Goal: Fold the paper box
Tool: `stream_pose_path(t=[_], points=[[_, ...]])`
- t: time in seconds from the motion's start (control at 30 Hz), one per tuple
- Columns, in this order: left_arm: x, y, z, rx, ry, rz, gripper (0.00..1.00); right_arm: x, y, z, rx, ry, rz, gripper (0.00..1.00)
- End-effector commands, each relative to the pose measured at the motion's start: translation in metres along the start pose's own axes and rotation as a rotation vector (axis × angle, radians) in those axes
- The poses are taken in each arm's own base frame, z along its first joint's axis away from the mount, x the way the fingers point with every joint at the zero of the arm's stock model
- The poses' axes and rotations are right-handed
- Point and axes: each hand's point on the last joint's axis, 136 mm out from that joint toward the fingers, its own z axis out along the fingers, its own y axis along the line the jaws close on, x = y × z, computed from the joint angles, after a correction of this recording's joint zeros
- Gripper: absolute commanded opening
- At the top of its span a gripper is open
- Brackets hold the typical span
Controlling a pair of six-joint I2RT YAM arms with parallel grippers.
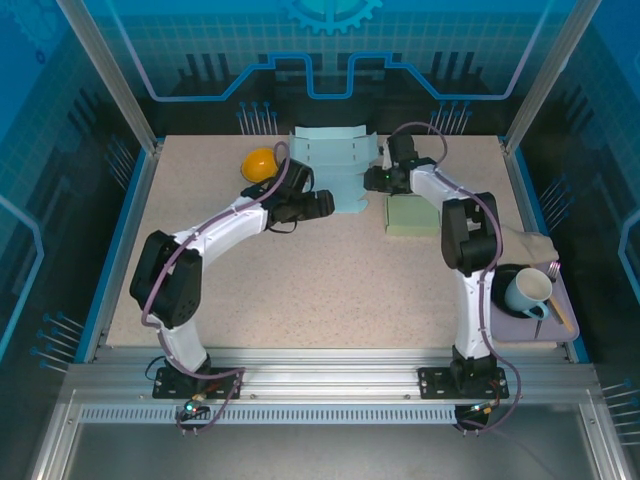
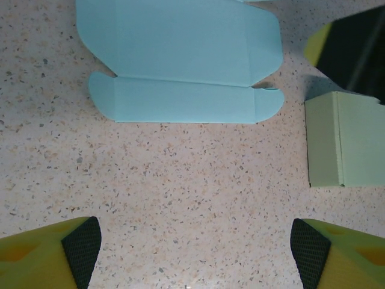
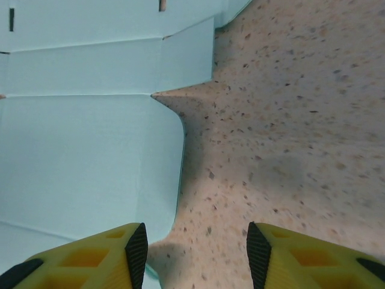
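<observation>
Paper box (image 1: pixel 335 165) lies flat and unfolded at the far middle of the desk (image 1: pixel 300 290), with a hand on either side of its near end. Your right hand (image 3: pixel 197 247) is the nearer one. It sits at the sheet's right edge, fingers partly apart and holding nothing, one above the paper and one above bare desk. Your left hand (image 2: pixel 195 247) is wide and empty, with the near flap (image 2: pixel 186 102) lying crosswise ahead of it. A green box (image 1: pixel 412 215) sits just right.

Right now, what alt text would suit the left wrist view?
A flat light blue paper box blank lies unfolded on a speckled beige tabletop, with a pale green box at the right. The left arm's yellow jaws stand wide open at the bottom corners.
</observation>
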Motion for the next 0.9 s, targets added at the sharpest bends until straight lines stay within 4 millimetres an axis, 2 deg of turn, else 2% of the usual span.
stream_pose_path(t=[0.0, 0.07, 0.1, 0.13, 0.4, 0.47, 0.53, 0.6, 0.73, 0.87], points=[[-0.014, -0.007, -0.012, 0.065, -0.051, 0.019, 0.86, -0.009, 0.024, 0.011, -0.092, -0.012, -0.004, 0.50], [-0.012, -0.007, -0.009, 0.082, -0.048, 0.019, 0.86, -0.008, 0.031, 0.015, -0.119, -0.007, -0.013, 0.49], [-0.011, -0.006, -0.008, 0.084, -0.047, 0.016, 0.86, 0.002, 0.028, 0.029, -0.111, 0.023, -0.012, 0.49], [-0.010, -0.005, -0.007, 0.084, -0.044, 0.012, 0.86, 0.005, 0.028, 0.033, -0.107, 0.035, -0.016, 0.49], [-0.006, 0.002, 0.003, 0.076, -0.021, -0.004, 0.86, 0.018, 0.035, 0.056, -0.123, 0.103, -0.022, 0.46], [-0.005, 0.003, 0.004, 0.074, -0.017, -0.007, 0.86, 0.019, 0.037, 0.058, -0.136, 0.103, -0.020, 0.39], [-0.004, 0.005, 0.005, 0.071, -0.014, -0.009, 0.86, 0.018, 0.040, 0.059, -0.152, 0.099, -0.016, 0.27], [-0.003, 0.007, 0.006, 0.067, -0.010, -0.011, 0.86, 0.014, 0.043, 0.057, -0.163, 0.089, -0.017, 0.15], [-0.005, 0.009, 0.000, 0.068, -0.019, -0.018, 0.86, 0.000, 0.050, 0.040, -0.175, 0.044, -0.014, 0.00], [-0.010, 0.008, -0.018, 0.066, -0.038, -0.022, 0.86, -0.017, 0.066, -0.001, -0.202, -0.025, -0.007, 0.00]])
